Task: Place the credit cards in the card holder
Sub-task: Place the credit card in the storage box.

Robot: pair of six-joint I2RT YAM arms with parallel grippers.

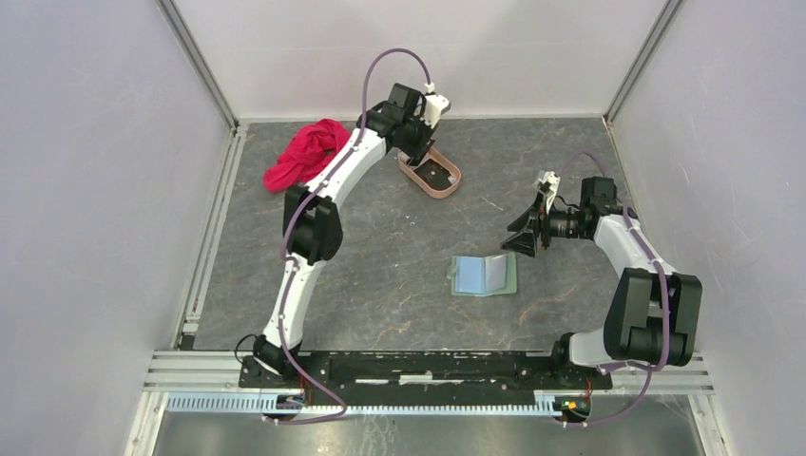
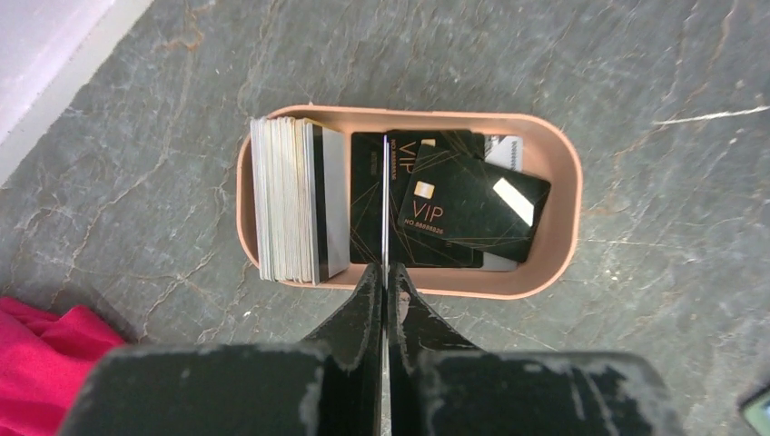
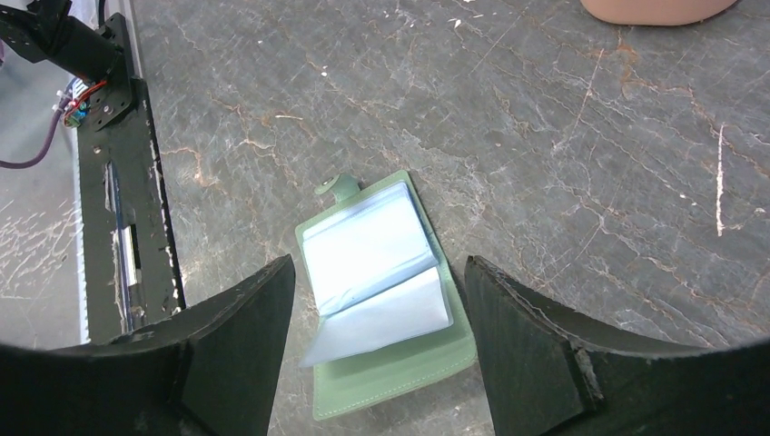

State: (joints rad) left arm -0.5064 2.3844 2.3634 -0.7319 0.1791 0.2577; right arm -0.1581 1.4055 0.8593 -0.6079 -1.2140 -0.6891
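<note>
Left hand (image 2: 385,274) pinched, right hand (image 3: 380,265) spread

The grey marbled tabletop (image 1: 380,275) bears an open card holder (image 1: 483,275), a pinkish tray (image 2: 567,209) and a crumpled red cloth (image 1: 304,152).

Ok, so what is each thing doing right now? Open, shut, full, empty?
left gripper: shut, pinching one card above the tray.
card: upright, seen edge-on.
right gripper: open, holding nothing.
card holder: lying open on the table, no cards seen inside.
tray: has cards in it.
pale cards: stacked on edge.
dark cards: lying flat, overlapping.
red cloth: crumpled.
</note>
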